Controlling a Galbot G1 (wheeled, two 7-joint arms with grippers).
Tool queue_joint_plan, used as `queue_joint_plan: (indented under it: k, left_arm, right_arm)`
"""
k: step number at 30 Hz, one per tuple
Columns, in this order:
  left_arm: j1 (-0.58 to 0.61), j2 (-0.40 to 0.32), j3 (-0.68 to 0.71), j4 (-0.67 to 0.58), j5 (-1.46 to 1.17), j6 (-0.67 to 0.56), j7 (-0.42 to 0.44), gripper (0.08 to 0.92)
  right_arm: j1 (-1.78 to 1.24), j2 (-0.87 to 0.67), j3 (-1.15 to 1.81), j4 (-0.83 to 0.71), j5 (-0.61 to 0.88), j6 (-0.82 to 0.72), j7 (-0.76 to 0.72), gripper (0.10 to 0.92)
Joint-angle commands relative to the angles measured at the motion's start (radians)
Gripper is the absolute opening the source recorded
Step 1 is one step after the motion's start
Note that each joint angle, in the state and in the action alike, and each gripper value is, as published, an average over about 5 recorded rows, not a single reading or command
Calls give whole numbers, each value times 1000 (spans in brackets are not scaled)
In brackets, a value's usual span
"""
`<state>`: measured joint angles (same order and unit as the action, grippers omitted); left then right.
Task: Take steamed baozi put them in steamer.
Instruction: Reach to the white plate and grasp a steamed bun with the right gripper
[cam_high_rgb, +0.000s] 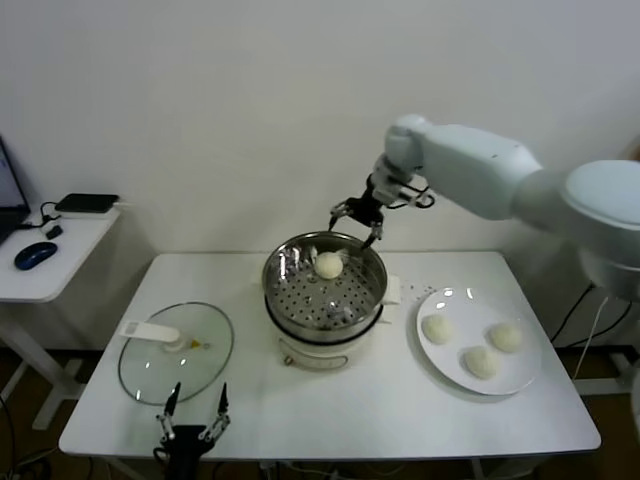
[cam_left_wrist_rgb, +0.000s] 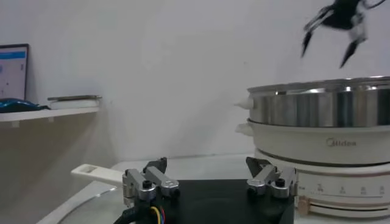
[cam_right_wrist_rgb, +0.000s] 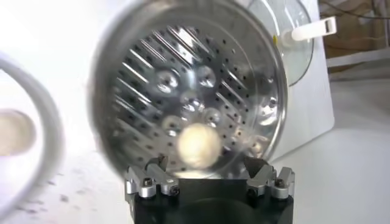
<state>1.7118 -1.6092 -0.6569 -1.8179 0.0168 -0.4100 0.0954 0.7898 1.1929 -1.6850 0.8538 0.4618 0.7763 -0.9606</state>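
so the right gripper is hanging in the air just over the back rim of the steamer, fingers spread wide and nothing in them. one bun sits on the holed tray inside the pot, toward the back. the other three buns are on the white plate to the right of the steamer, near each other but not quite touching as far as i can see.

the head view is the only one that gives you the whole layout: white table, glass lid lying flat to the left of the steamer with its white handle, and the left gripper parked low at the front edge of the table right by the lid, fingers apart and holding nothing.

the right wrist view looks straight down into the pot, so you get the tray holes and the bun clearly below the open fingertips, not touching them. it also catches the lid off past the pot and the edge of the plate with one bun.

the left wrist view is side-on, so no bun shows, just the shiny steamer wall on its cream base, the lid handle, and the right gripper up above the rim. a side desk with a mouse is off to the left.
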Motion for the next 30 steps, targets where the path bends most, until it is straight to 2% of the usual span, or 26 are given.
queue_joint_plan:
  k: [1,6,12,30]
  left_arm:
    - [0,-7,-3,3,-1,-1,0,823]
    - [-5,-4,-3,14,-4,-2,0,823]
    - [-8,-2,-1,20,-4,0,0,823]
    - [-1,-6,-15,31,8,-5,1,823]
  right_arm:
    - [203,-230,-328,246,389,-864,-51,823]
    - [191,-303,-356,362,416,-1000,-12,823]
    - [87,-358,-290,401,364,-1049,29,823]
    - [-336,-319,16,243,157,-1077,89,823]
